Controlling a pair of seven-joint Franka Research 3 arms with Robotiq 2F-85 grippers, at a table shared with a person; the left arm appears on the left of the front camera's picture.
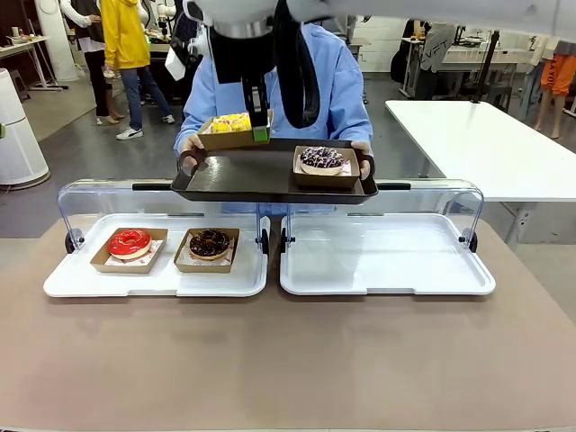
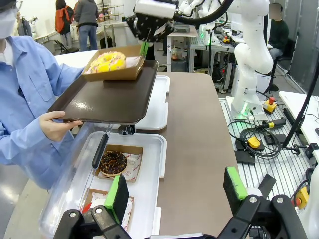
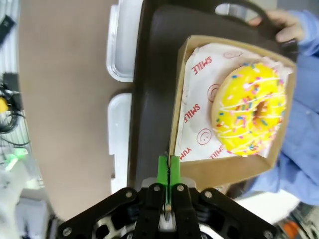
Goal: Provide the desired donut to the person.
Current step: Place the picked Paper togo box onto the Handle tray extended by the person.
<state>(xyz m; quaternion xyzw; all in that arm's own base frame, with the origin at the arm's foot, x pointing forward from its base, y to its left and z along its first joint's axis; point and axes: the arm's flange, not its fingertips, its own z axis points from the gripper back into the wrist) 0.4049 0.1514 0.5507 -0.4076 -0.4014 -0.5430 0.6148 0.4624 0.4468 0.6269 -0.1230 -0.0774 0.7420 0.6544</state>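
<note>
Right now the right gripper (image 3: 169, 167) pinches the thin wall of a square cardboard box (image 3: 234, 172) holding a glossy yellow sprinkled donut (image 3: 249, 109), just ahead, over the person's (image 1: 337, 85) dark flat tray (image 1: 243, 175); left gripper (image 2: 177, 191) gapes wide.

- A grey floor (image 1: 81, 153) runs behind the brown table (image 1: 288, 360).
- At about two o'clock in the front view stands a white table (image 1: 486, 144).
- At about ten o'clock, two bystanders (image 1: 112, 54) stand near a white desk (image 1: 22, 45).
- At nine o'clock sits a white rounded appliance (image 1: 16, 135).
- Far at one o'clock is another workbench (image 1: 468, 54).
</note>
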